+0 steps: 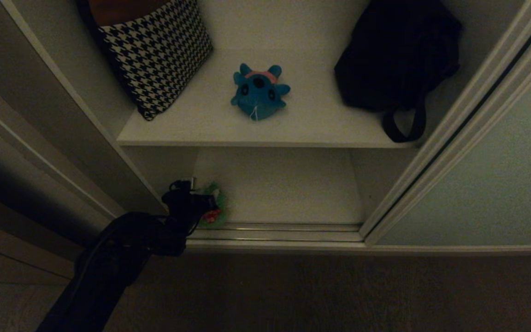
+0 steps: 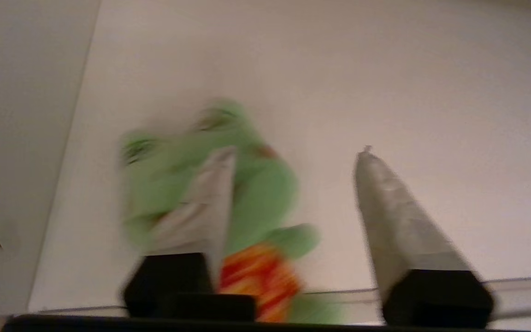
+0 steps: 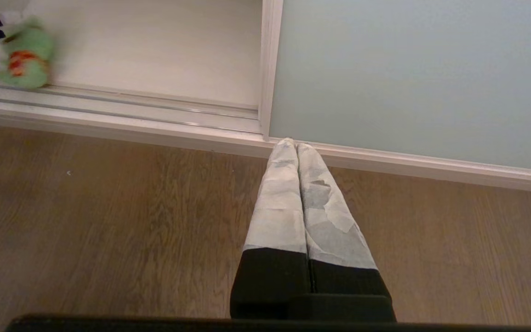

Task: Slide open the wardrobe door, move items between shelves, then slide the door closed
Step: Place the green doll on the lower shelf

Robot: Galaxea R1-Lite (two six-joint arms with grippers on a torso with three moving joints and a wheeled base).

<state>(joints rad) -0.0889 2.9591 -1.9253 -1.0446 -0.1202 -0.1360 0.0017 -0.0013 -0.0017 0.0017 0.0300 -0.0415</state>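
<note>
The sliding wardrobe door [image 1: 486, 175] is seen pushed to the right, so the compartment is left exposed. Inside, two shelves are shown: an upper board [image 1: 201, 131], on which the blue plush toy [image 1: 259, 91] is set between a houndstooth cushion [image 1: 155, 55] and a black bag [image 1: 397, 55], and the white bottom board [image 1: 284, 184].

At the front left corner of that bottom board, just behind the door track [image 3: 122, 99], the green frog [image 1: 215, 207] is found. The left gripper [image 2: 293, 157] is held right at it, jaws parted. In the left wrist view one finger [image 2: 201, 203] is seen laid across the frog's body while the other finger [image 2: 394, 216] stands apart over bare board, so the frog is judged to be released, not grasped; it lies off to one side of the gap rather than centred in it. Its long axis cannot be told through the blur.

The right gripper [image 3: 297, 145] is kept parked low over the wooden floor [image 3: 109, 221], jaws pressed together and empty, well apart from the frog; the left arm is plainly the nearer.

The frog's red patch and its resting on the board are shown clearly by the right wrist view; in the head view it is half hidden behind the left arm.
</note>
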